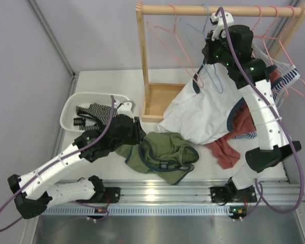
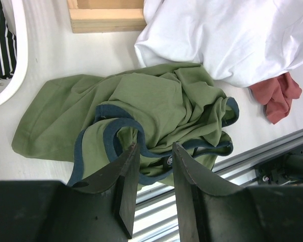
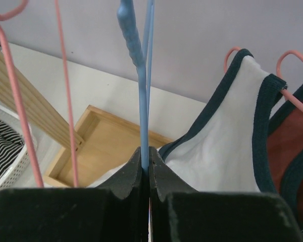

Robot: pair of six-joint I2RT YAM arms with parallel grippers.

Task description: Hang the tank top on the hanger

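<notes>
The olive-green tank top (image 1: 162, 155) with navy trim lies crumpled on the table near the front rail. In the left wrist view the tank top (image 2: 151, 101) spreads out under my left gripper (image 2: 152, 154). Its jaws stand open well above the near navy-trimmed edge, with nothing between them. The light-blue wire hanger (image 1: 217, 86) hangs among the others on the wooden rail. My right gripper (image 3: 149, 149) is up at the rail, shut on a thin wire of the hanger (image 3: 141, 91). From above, the right gripper (image 1: 208, 56) is mostly hidden by its own wrist.
Pink hangers (image 1: 168, 40) hang on the wooden rack (image 1: 193, 9), whose base tray (image 1: 160, 99) sits behind the tank top. A white navy-trimmed top (image 1: 203, 114) and a red garment (image 1: 229, 147) drape to the right. At the left, a white basket (image 1: 71, 109) holds striped clothing.
</notes>
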